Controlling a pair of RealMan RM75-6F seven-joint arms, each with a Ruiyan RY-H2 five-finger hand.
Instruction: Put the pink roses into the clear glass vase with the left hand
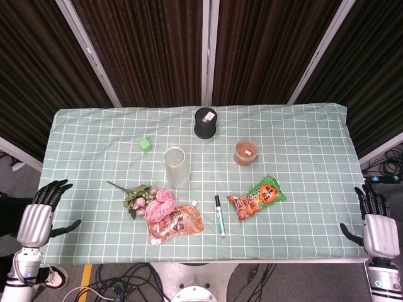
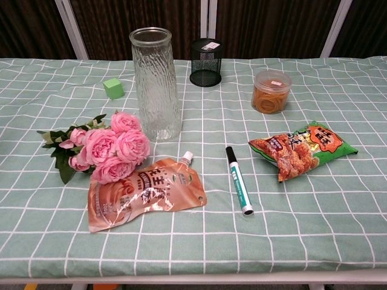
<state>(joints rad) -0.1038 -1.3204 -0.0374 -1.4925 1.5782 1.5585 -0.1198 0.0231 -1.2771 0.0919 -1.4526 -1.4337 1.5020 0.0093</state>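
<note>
- The pink roses (image 2: pixel 112 148) lie flat at centre left of the chest view, blooms toward the frame's middle, leaves and stem trailing toward the left edge.
- The clear glass vase (image 2: pixel 156 84) stands upright just above and right of the blooms, apart from them; an orange pouch (image 2: pixel 145 193) touches or slightly overlaps the lowest bloom.
- The left hand (image 1: pixel 38 220) hangs at the lower left edge of the head view, off the table (image 1: pixel 302 126), fingers spread, holding nothing.
- The right hand (image 1: pixel 376 229) sits at the lower right edge, likewise released and empty.
- Handling, as a judgement: the bunch looks light and soft, with petals that crush easily, so the leafy stem end is the better place to take hold; the vase looks tall, rippled and likely to tip if knocked.
- Hard to make out: the stem is mostly hidden under leaves, so its length and stiffness are unclear; neither hand shows in the chest view.
</note>
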